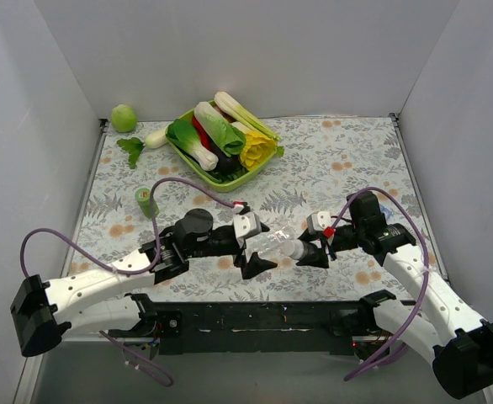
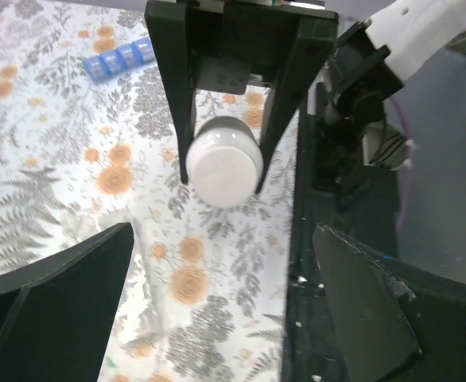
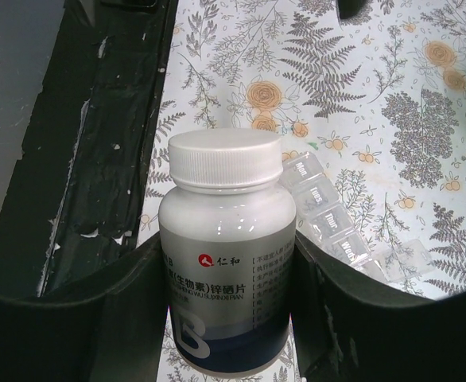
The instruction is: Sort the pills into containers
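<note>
The right fingers (image 3: 74,318) clamped the pill bottle (image 3: 229,270), its long axis pointing cap-first at the left fingers (image 2: 58,302) (spread wide, empty).

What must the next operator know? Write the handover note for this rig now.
Right gripper: shut on the pill bottle, its cap pointing toward the other arm.
Left gripper: fingers wide open, empty, facing the cap.
Clear organiser strip lies on the cloth beside the bottle; a blue organiser lies farther off.
Done: bottle picked up. Cap on, no loose pills seen.
Left: take the cap off, then sort pills into the compartments.
</note>
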